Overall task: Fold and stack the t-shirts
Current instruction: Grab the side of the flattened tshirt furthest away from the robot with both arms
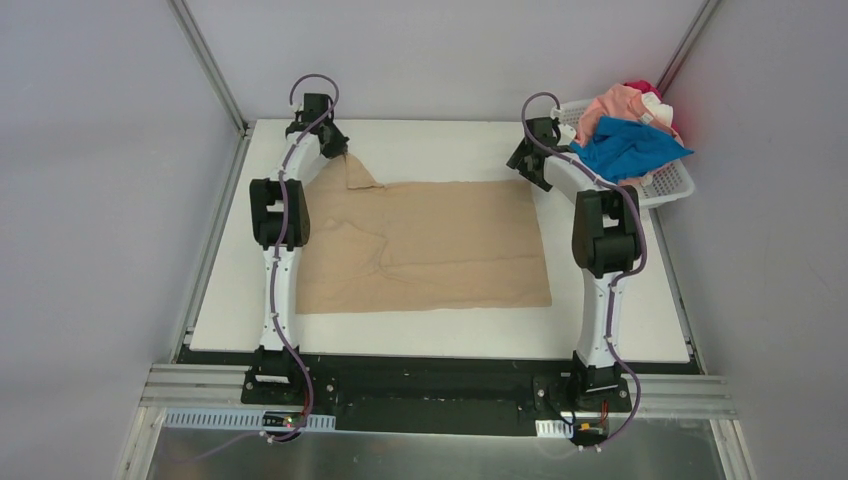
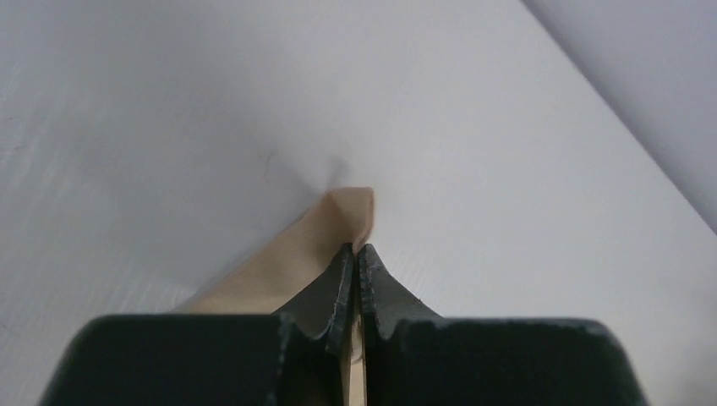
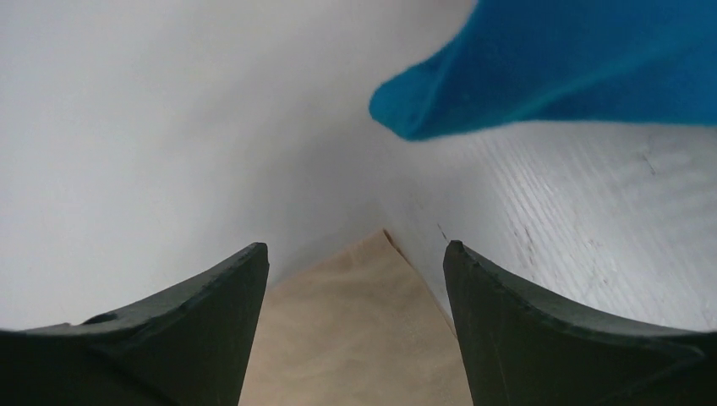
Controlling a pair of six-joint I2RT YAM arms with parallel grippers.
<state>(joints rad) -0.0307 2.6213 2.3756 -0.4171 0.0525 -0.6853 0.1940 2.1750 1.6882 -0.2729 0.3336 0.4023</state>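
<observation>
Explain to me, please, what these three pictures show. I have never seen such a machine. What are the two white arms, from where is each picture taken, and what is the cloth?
The two white arms are robot arms bolted at the near edge of a white table. The wide picture comes from a fixed camera above and behind them. The other two come from small cameras on each wrist, looking along the dark fingers.

A tan t-shirt lies spread flat between the arms. At the far right corner a white basket holds more shirts: a blue one, a pink one and a bit of red.

The left tool is closed, pinching a far corner of the tan shirt. The right tool is open, its fingers on either side of the other far corner, not yet gripping.
</observation>
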